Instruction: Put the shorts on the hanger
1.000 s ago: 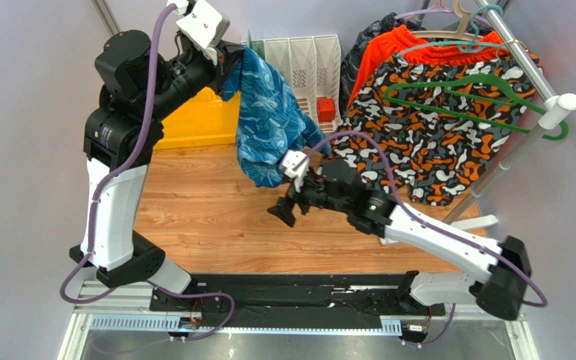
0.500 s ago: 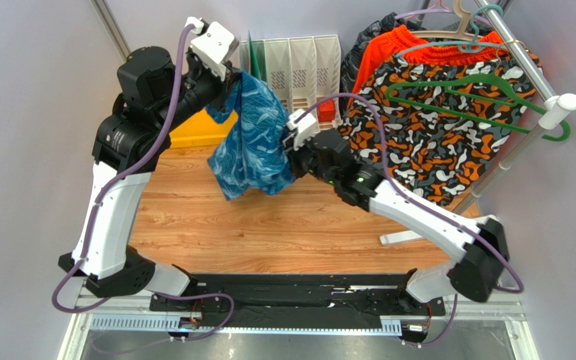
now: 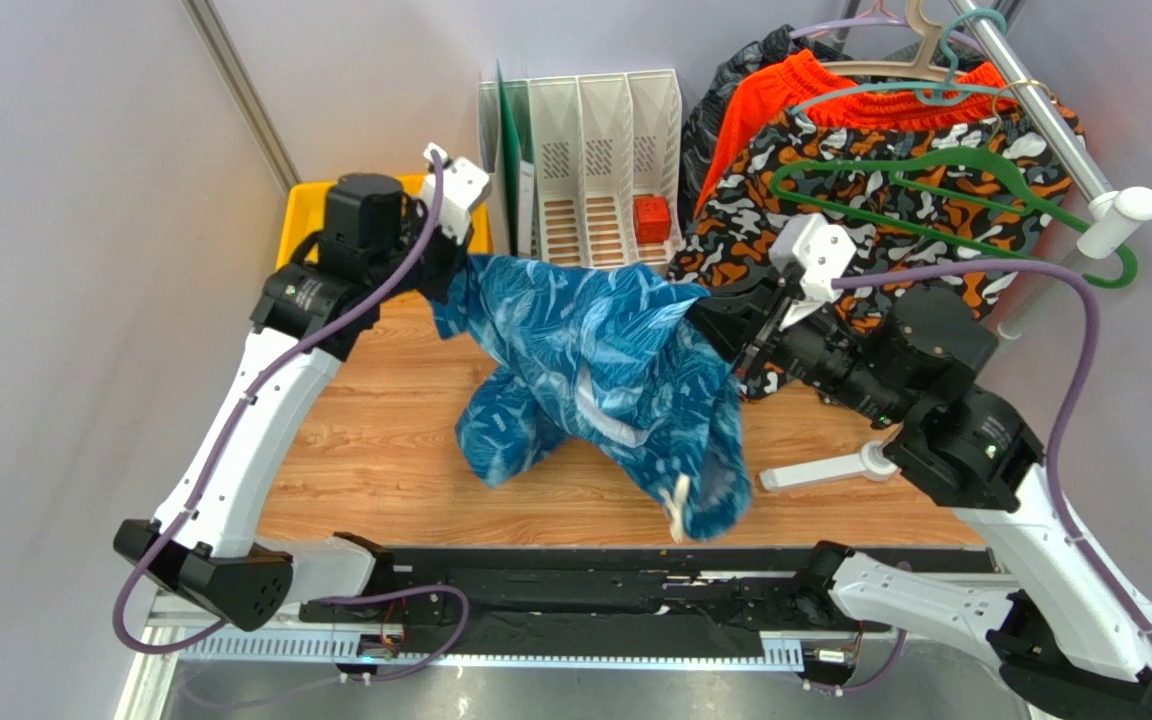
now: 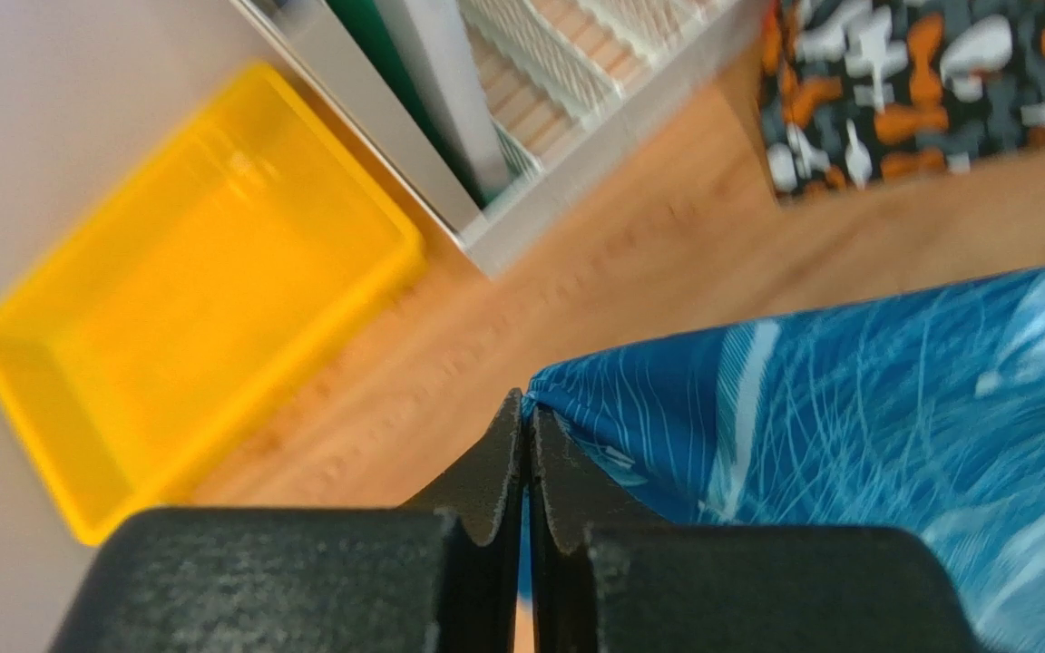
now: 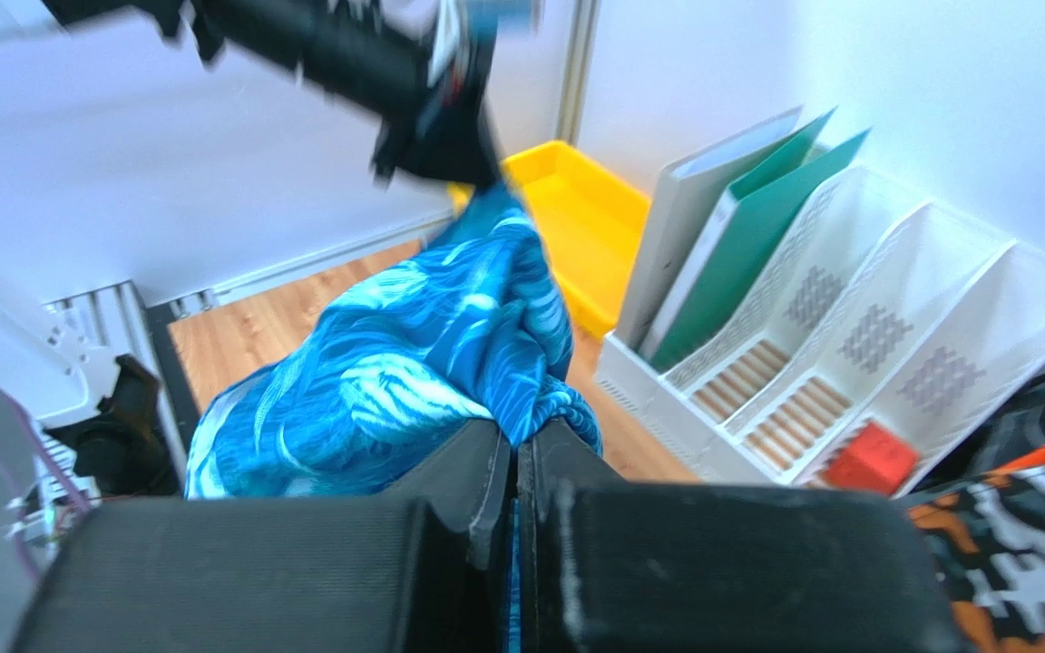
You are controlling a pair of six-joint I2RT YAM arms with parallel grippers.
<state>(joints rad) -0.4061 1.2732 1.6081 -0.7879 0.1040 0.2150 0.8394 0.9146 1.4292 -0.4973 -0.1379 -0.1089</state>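
The blue leaf-print shorts (image 3: 597, 360) hang stretched between both grippers above the wooden table, the drawstring waist drooping toward the front edge. My left gripper (image 3: 444, 285) is shut on one leg end of the shorts (image 4: 828, 408). My right gripper (image 3: 717, 320) is shut on another part of the shorts (image 5: 405, 354). The left gripper (image 4: 529, 408) and the right gripper (image 5: 516, 433) each pinch blue cloth between closed jaws. The dark green hanger (image 3: 958, 192) hangs from the rail at the back right, in front of the camouflage shorts, clear of both grippers.
Camouflage shorts (image 3: 898, 293) and orange shorts (image 3: 838, 98) hang on the rail (image 3: 1040, 120) at the right. White file racks (image 3: 597, 143) with a red block (image 3: 653, 219) stand at the back. A yellow bin (image 4: 174, 313) sits at the back left.
The right gripper has shut on the shorts and pulled right; the left gripper has come down and right. The shorts, earlier hanging bunched from the left gripper, are now spread between both.
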